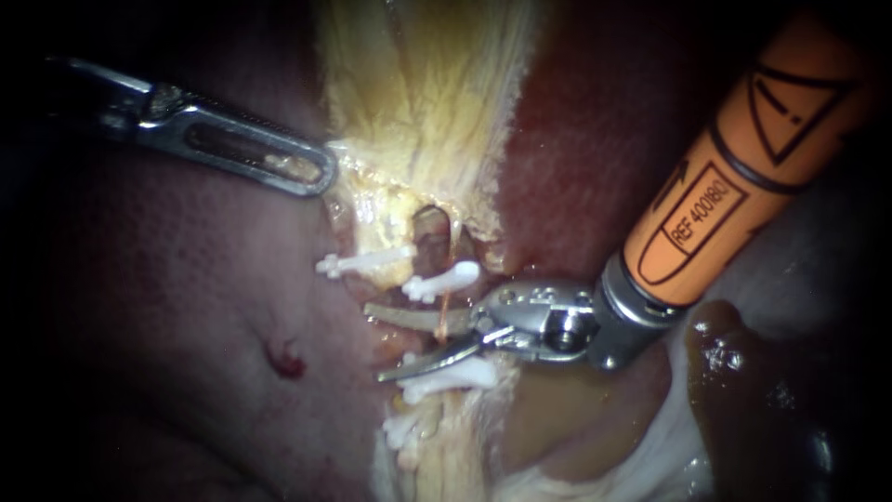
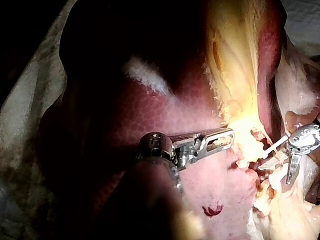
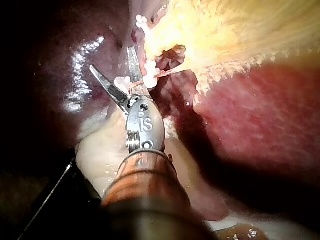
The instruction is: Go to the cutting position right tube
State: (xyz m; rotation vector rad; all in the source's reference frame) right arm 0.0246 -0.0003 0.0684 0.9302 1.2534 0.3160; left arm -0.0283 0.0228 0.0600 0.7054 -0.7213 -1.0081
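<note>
A thin reddish tube (image 1: 444,314) runs down from the yellow tissue (image 1: 418,112) with white clips above (image 1: 442,281) and below (image 1: 452,375). It lies between the open blades of my right instrument (image 1: 372,343), close to their hinge. The orange shaft (image 1: 743,158) of that instrument comes in from the upper right. Another clip (image 1: 362,263) sits further left. My left instrument (image 1: 321,170) holds the yellow tissue's edge, jaws shut on it. In the right wrist view the blades (image 3: 112,58) stand apart around a clip (image 3: 121,80). The left wrist view shows my left instrument (image 2: 227,137) at the tissue.
The liver (image 1: 186,307) fills the left side and bears a small red spot (image 1: 286,361). A dark brown pool of fluid (image 1: 743,372) lies under the orange shaft. White tissue (image 1: 650,455) lies at the lower right. A further clip (image 1: 400,429) sits low on the yellow strand.
</note>
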